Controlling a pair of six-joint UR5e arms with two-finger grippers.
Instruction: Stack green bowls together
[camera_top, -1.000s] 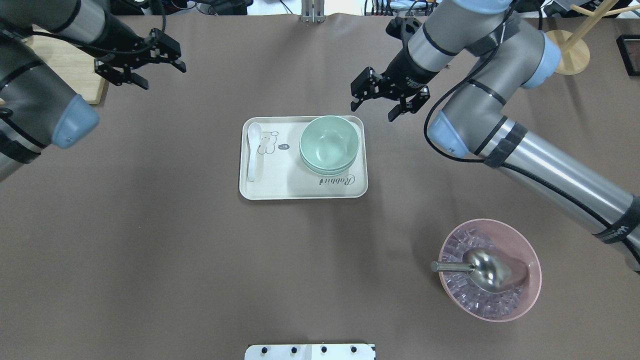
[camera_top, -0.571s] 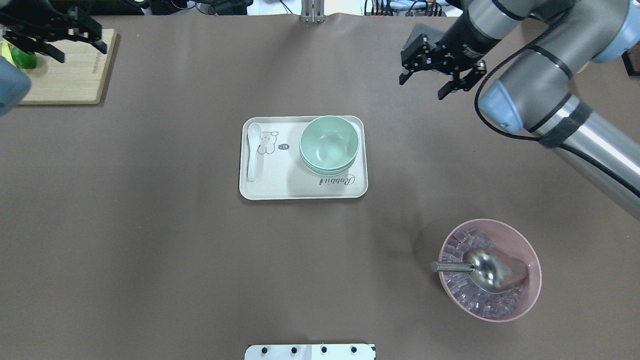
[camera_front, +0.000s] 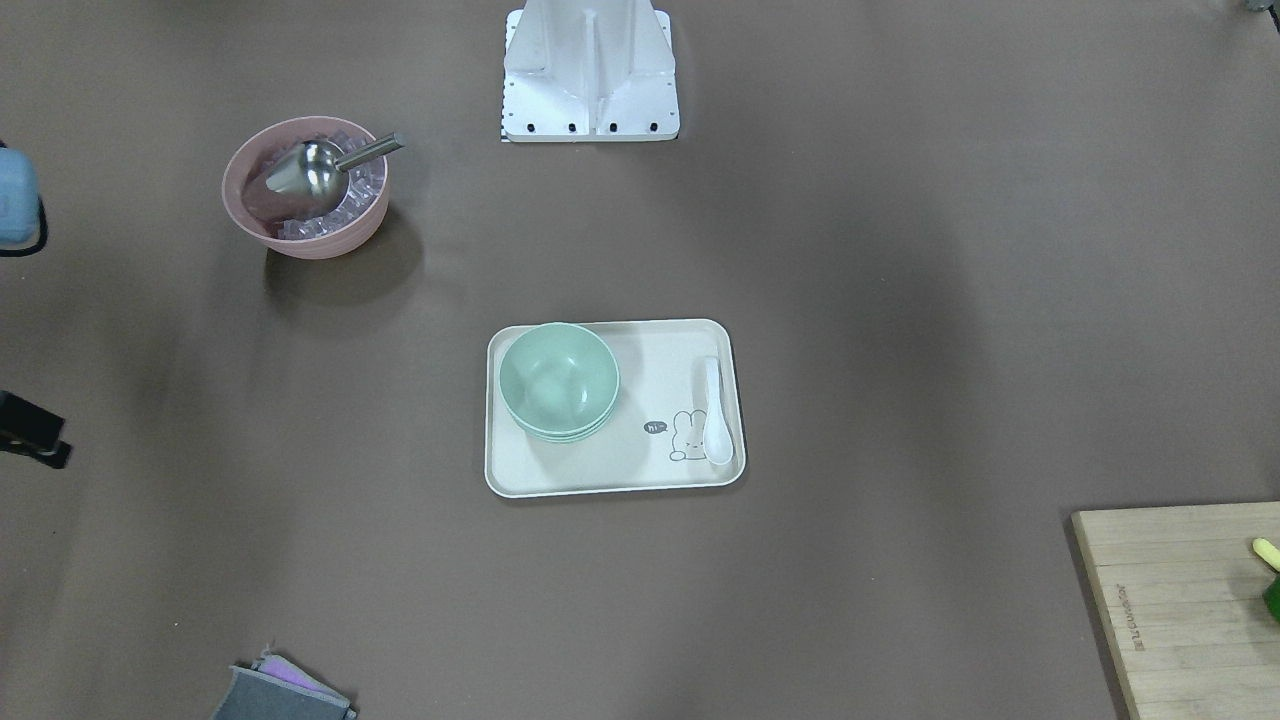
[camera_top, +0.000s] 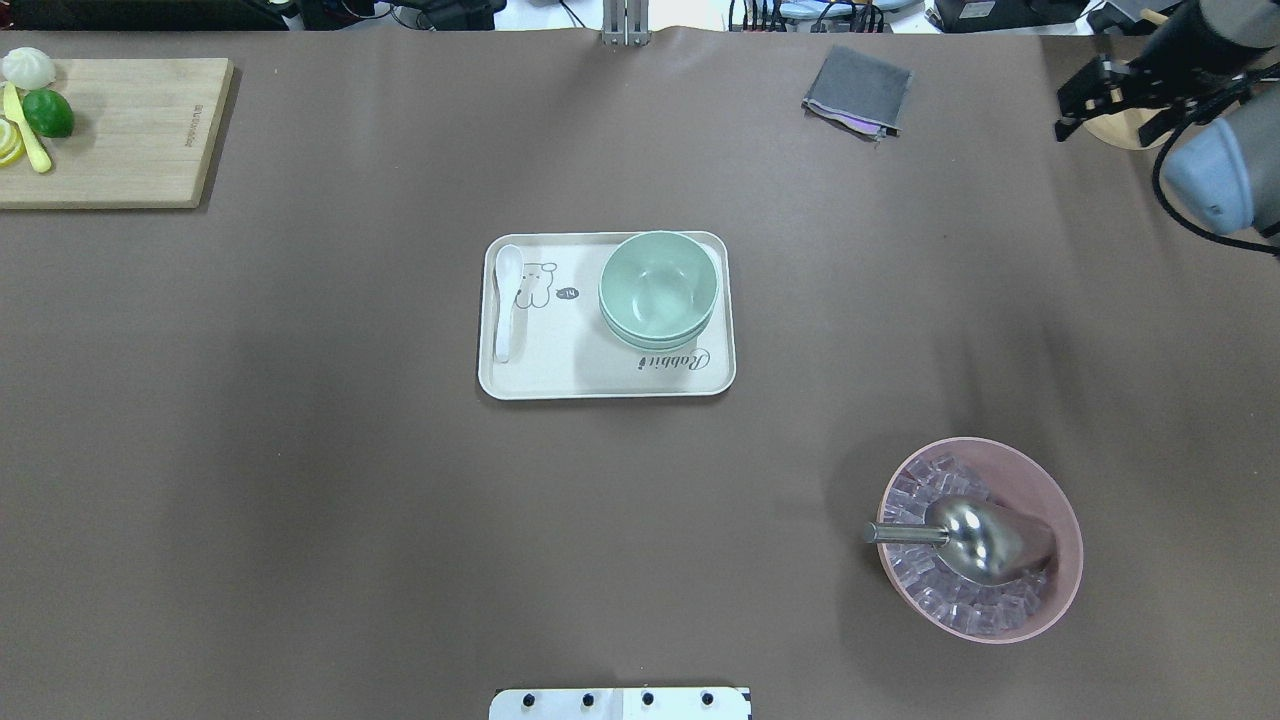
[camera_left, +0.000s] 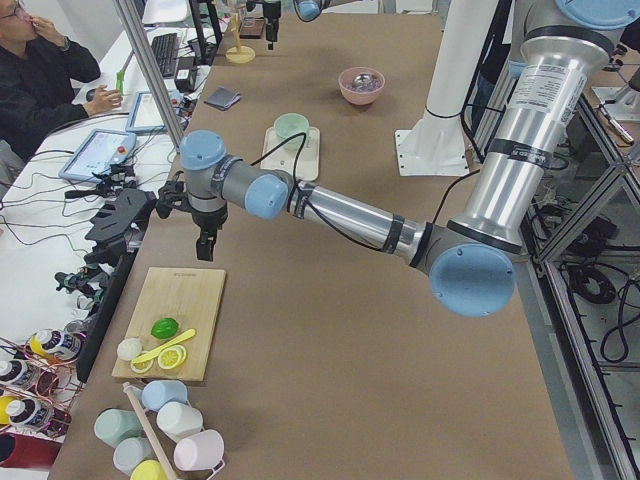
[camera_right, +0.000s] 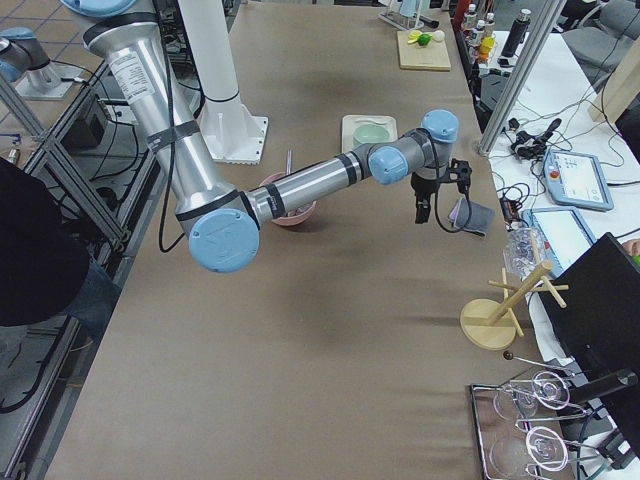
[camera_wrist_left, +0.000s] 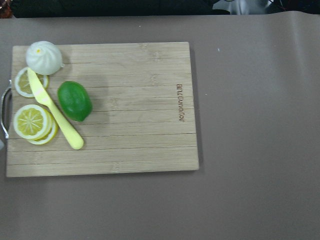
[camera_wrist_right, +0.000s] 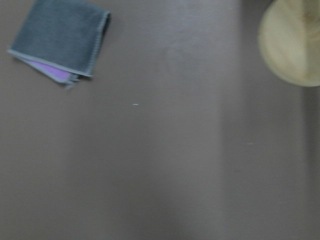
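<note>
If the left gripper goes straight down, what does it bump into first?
Probably the light wooden cutting board. The left gripper points down over it, though exactly where on the board is unclear.

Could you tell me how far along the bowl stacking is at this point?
It looks done: the green bowls sit nested in one stack on the tray. Nothing is in hand: the right hand is open and empty, far from the tray. Nothing seems left to do.

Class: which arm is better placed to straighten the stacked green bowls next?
Right, marginally: the right gripper hangs nearer the green bowls, stacked on the tray's right-arm side; the left gripper is by the cutting board.
</note>
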